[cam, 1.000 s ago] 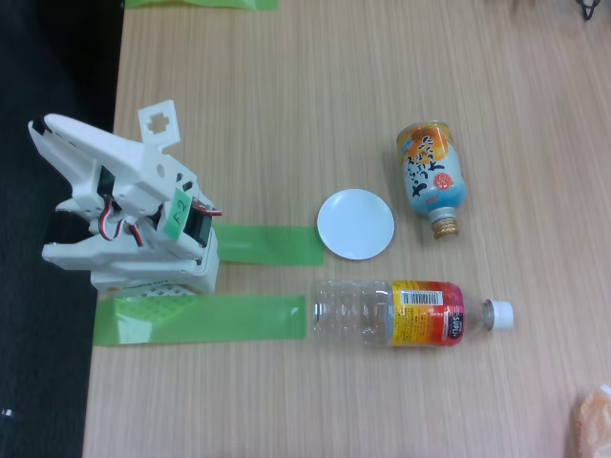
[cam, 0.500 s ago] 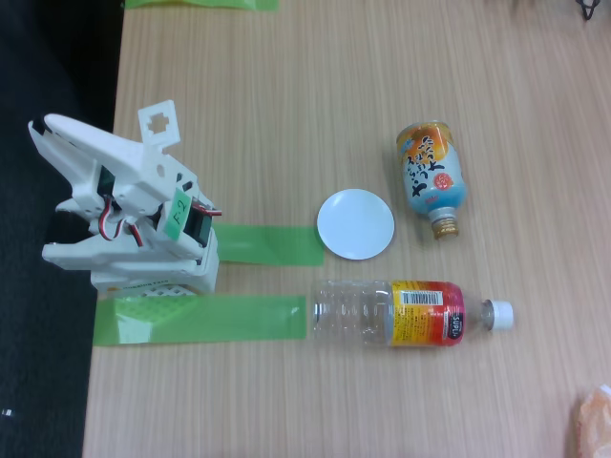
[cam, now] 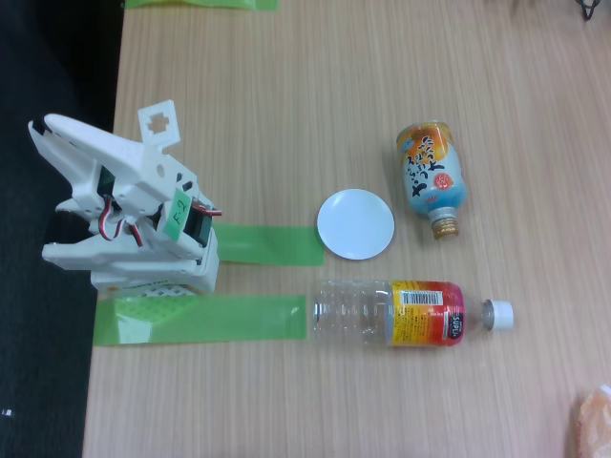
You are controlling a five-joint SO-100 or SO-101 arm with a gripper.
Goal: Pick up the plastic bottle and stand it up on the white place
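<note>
Two bottles lie on the surface; grasp the plastic bottle mid-body, beside the white place. Arm folded; gripper state cannot be determined

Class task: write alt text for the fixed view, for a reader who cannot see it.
A long clear plastic bottle lies on its side on a wooden table, just below a small round white plate. A squat orange-and-blue bottle lies right of the plate; a folded white robot arm sits at the left edge.
</note>
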